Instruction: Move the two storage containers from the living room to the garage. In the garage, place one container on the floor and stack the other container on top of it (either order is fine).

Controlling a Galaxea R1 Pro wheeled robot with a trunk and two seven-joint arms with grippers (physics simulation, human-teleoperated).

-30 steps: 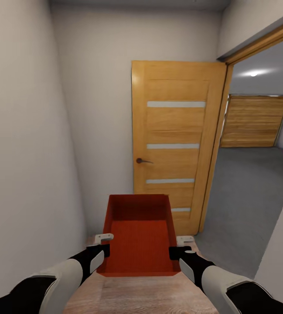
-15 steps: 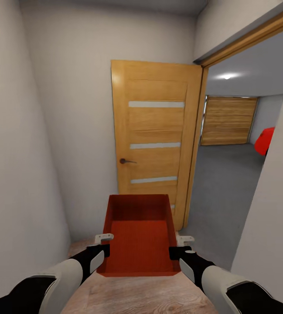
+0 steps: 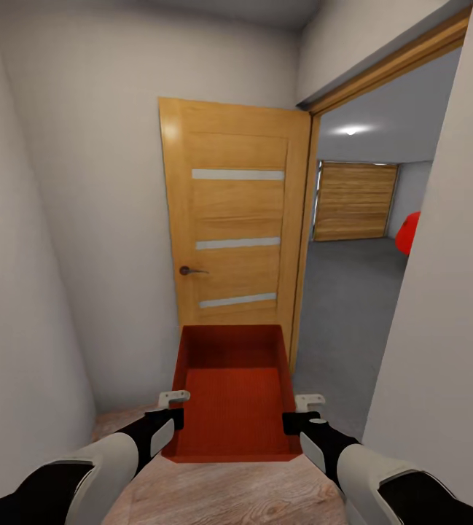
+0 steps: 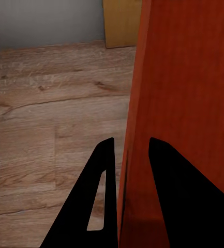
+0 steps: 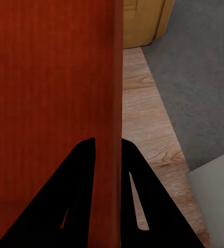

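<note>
Light is soft and even in the head view, with pale walls (image 3: 61, 219) shading gently darker toward the corners. 1 bright ceiling lamp (image 3: 350, 130) glows beyond the doorway, blooming into a faint glare. The wooden door (image 3: 232, 226) carries a mild sheen near its top corner. Straight edges lean outward near the frame borders, a wide-angle stretch. In both wrist views the fingers (image 4: 99, 196) read as flat black silhouettes without detail, and the wood floor (image 4: 49, 119) looks slightly soft.
</note>
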